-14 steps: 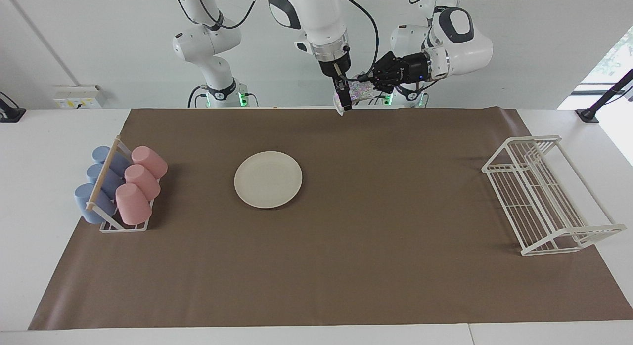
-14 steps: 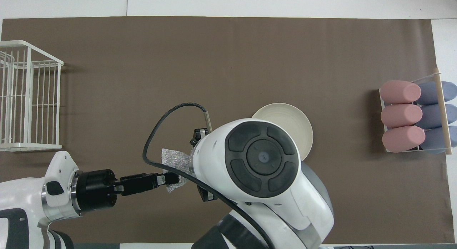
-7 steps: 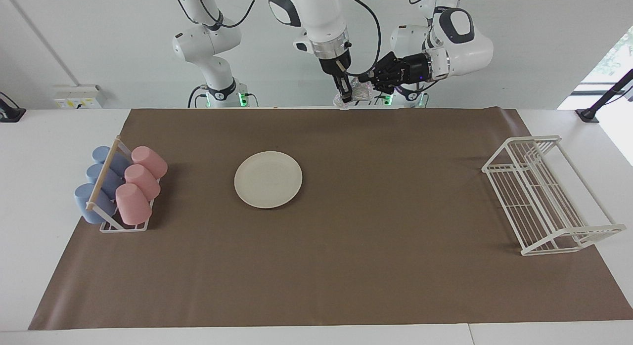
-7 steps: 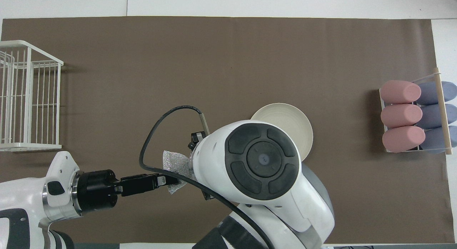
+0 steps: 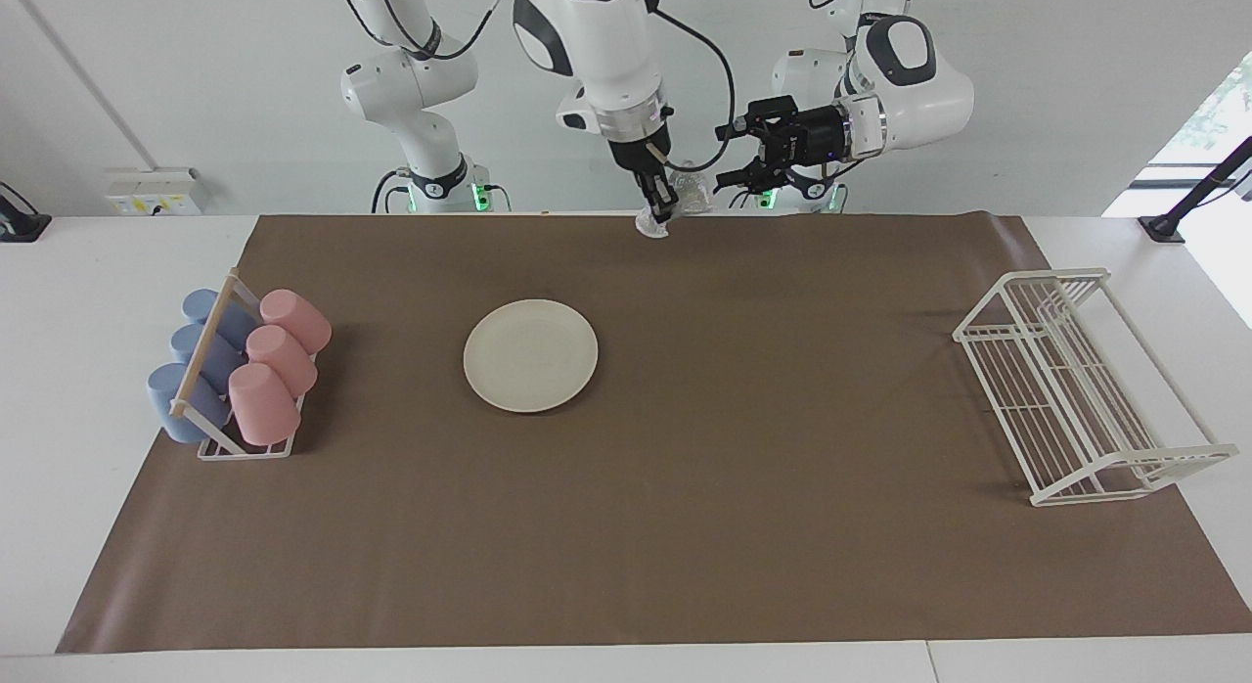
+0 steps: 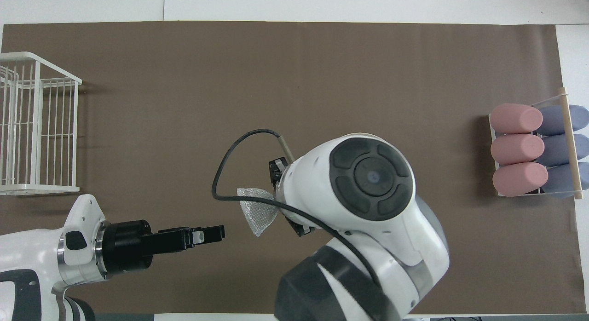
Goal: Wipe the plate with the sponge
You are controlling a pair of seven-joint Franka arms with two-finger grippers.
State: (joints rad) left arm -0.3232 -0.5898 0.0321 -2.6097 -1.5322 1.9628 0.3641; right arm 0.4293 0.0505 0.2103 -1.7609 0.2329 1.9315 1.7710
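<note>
The cream-white plate point(image 5: 530, 355) lies flat on the brown mat, toward the right arm's end from the middle. In the overhead view the right arm's body hides it. My right gripper point(image 5: 663, 211) hangs above the middle of the mat, shut on the silvery mesh sponge point(image 5: 649, 225), which dangles from its fingertips. Seen from above, the sponge point(image 6: 257, 213) sticks out from under the right wrist. My left gripper point(image 5: 729, 157) points sideways at the sponge from a short gap, open and holding nothing. In the overhead view the left gripper point(image 6: 216, 232) is clearly apart from the sponge.
A rack of pink and blue cups point(image 5: 240, 375) stands at the right arm's end of the mat. A white wire dish rack point(image 5: 1076, 385) stands at the left arm's end. The brown mat point(image 5: 743, 487) covers most of the table.
My left gripper opened and let go of the sponge. The right gripper shut on the sponge and carried it a little toward the right arm's end, and the arm now covers the plate from above.
</note>
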